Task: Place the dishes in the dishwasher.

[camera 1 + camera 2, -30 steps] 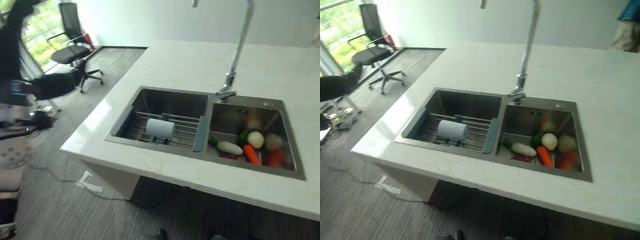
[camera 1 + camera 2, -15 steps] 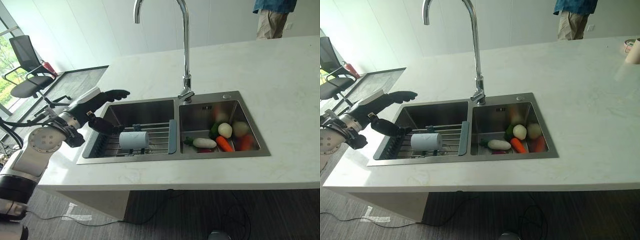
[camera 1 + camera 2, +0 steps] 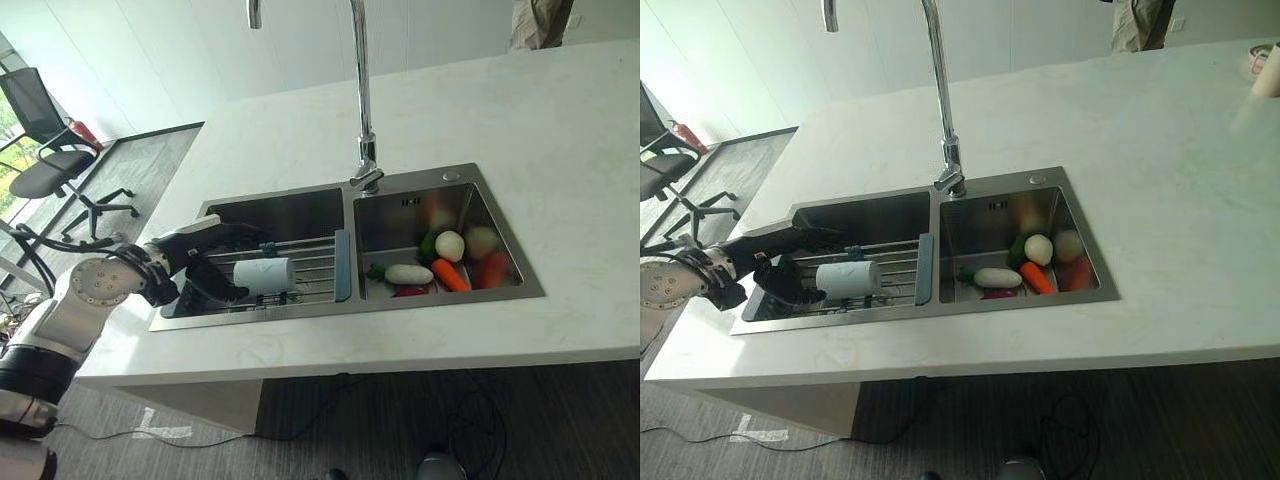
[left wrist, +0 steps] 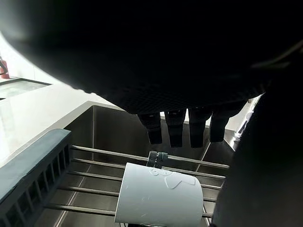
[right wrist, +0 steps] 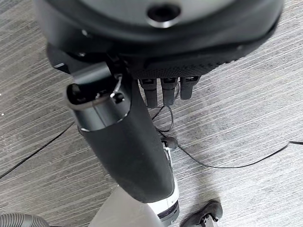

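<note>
A white cup (image 3: 262,272) lies on its side on a wire rack (image 3: 305,262) in the left basin of a steel double sink (image 3: 300,205). My left hand (image 3: 205,258) is down in that basin, just left of the cup, and it is open. Its straight fingers (image 4: 180,127) reach over the cup (image 4: 161,198) and its thumb sits on the near side; nothing is gripped. My right hand (image 5: 163,92) hangs open over the grey carpet floor in the right wrist view.
The right basin holds vegetables: a white radish (image 3: 408,273), a carrot (image 3: 449,275) and others. A tall tap (image 3: 360,100) rises behind the sink. The white counter (image 3: 560,180) spreads to the right. An office chair (image 3: 45,150) stands far left; a person (image 3: 540,20) stands beyond the counter.
The camera has shifted. My left hand has dropped from above the sink's left rim down into the left basin, close to the white cup, which has stayed put.
</note>
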Available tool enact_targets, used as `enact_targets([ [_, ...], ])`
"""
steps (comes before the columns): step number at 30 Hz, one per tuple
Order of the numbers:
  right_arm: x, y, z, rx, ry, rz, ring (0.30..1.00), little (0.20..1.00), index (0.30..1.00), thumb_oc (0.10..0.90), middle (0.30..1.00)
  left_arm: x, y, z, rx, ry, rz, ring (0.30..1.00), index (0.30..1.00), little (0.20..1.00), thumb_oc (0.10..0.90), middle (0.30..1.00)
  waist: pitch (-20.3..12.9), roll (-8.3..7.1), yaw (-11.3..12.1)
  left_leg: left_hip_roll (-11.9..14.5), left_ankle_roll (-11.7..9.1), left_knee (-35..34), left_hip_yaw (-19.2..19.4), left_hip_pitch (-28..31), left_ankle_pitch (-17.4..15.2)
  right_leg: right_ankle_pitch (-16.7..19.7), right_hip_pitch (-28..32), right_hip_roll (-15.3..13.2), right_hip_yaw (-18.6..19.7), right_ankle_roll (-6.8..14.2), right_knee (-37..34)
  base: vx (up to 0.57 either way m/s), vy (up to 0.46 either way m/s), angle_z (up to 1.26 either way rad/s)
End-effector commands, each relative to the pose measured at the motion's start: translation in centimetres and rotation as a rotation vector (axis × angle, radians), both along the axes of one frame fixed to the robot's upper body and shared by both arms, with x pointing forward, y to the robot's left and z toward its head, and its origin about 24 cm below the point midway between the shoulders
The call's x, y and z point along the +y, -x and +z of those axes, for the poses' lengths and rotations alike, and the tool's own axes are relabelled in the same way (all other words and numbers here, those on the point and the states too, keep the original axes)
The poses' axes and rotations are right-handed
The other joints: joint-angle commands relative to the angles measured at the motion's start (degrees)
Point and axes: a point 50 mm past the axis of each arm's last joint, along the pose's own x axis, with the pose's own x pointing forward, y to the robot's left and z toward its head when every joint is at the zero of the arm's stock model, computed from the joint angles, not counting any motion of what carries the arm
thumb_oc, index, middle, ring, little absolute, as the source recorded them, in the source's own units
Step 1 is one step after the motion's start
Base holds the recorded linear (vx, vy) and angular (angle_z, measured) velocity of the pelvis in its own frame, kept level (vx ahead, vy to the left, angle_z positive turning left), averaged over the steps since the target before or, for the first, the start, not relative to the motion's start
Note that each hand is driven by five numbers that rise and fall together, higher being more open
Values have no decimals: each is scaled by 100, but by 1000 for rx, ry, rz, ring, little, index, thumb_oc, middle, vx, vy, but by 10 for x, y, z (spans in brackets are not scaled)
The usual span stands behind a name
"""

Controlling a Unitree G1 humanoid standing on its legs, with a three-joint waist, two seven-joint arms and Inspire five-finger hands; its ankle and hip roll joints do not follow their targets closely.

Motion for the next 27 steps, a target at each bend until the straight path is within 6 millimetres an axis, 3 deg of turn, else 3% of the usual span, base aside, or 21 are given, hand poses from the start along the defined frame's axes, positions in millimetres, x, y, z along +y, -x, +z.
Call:
enact_targets([
  [1,-16,-9,8,-55,40,-29,900,900,900,800,900,13,-3,86,-324,-105,47,900,900,900,800,900,76,-21,-61,-68,-67,654,-365,-220,-1156,-1046,495,3,141,539,-76,0,0,0],
  [9,-18,-5,9,-65,38,-50,900,900,900,800,900,26,0,90,-438,-174,112,900,900,900,800,900,154,-6,-80,-125,-40,654,-338,-272,-1147,-1013,409,-35,186,560,-76,-26,8,-6],
  [14,-11,-4,6,-71,19,-42,900,900,900,800,900,43,5,76,-509,-175,203,900,900,900,800,900,169,-48,-114,-128,-25,654,-303,-260,-1150,-980,392,-51,238,579,-76,-42,-8,-7],
  [19,-8,-7,5,-73,15,-45,900,900,900,800,900,42,4,65,-459,-183,198,900,900,900,800,900,215,-40,-128,-133,-23,654,-267,-294,-1138,-947,338,-86,220,601,-76,-71,-9,-3],
  [27,-9,-11,7,-91,24,-38,900,900,900,800,900,43,3,65,-429,-167,203,900,900,900,800,900,303,12,-181,-170,-26,654,-217,-392,-1098,-878,214,-130,277,640,-76,-46,16,-7],
])
